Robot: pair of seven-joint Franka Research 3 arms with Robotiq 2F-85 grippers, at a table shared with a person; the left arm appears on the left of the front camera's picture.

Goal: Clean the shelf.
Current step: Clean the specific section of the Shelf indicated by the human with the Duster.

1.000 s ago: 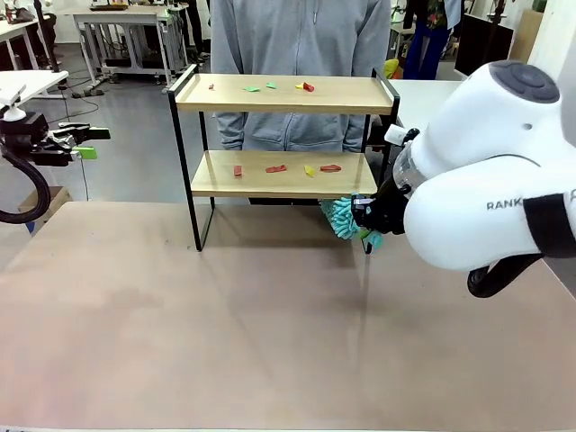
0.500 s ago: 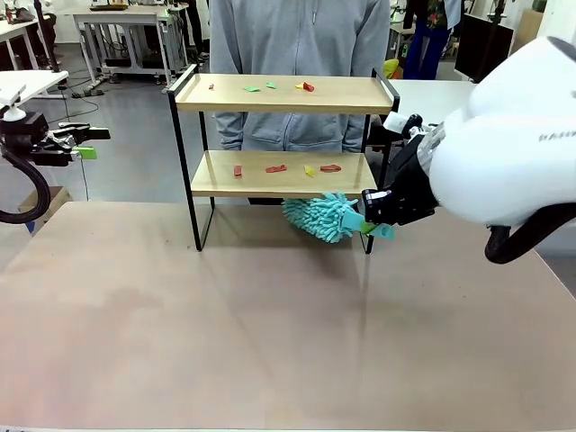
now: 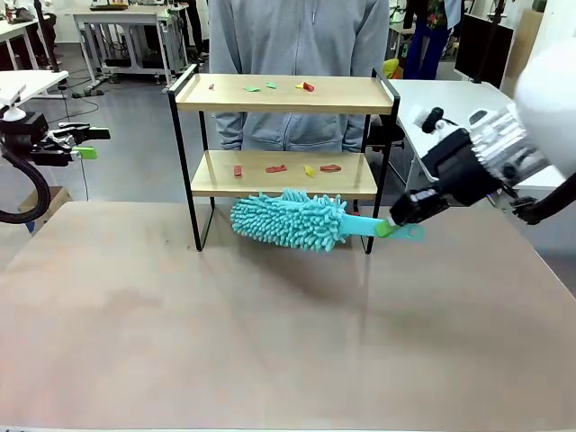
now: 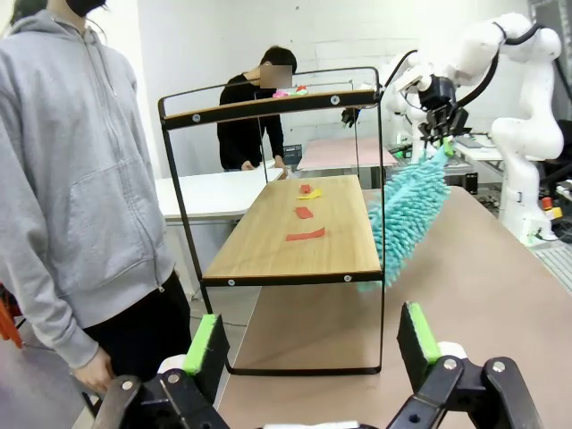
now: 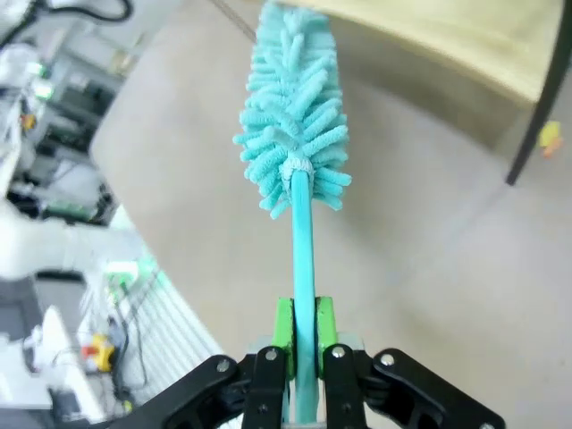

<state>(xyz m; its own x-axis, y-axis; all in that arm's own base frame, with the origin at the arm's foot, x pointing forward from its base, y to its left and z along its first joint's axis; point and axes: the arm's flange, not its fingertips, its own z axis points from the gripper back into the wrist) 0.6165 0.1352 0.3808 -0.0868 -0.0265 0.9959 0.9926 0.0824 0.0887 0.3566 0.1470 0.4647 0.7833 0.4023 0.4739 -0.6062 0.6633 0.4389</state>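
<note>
Close-up, right gripper (image 5: 305, 315) pads pinch duster handle (image 5: 303, 241).

Beyond my beige tabletop (image 3: 270, 342) I see grey floor (image 3: 126, 153), white metal-legged workbenches (image 3: 121, 15) and a white wall (image 4: 206, 45).

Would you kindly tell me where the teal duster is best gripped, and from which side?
Grip the duster by its thin, straight handle, coming from the tail end opposite the fluffy head. That head is bulky and soft, so it probably gives poor purchase; the right hand clamps the handle that way.
</note>
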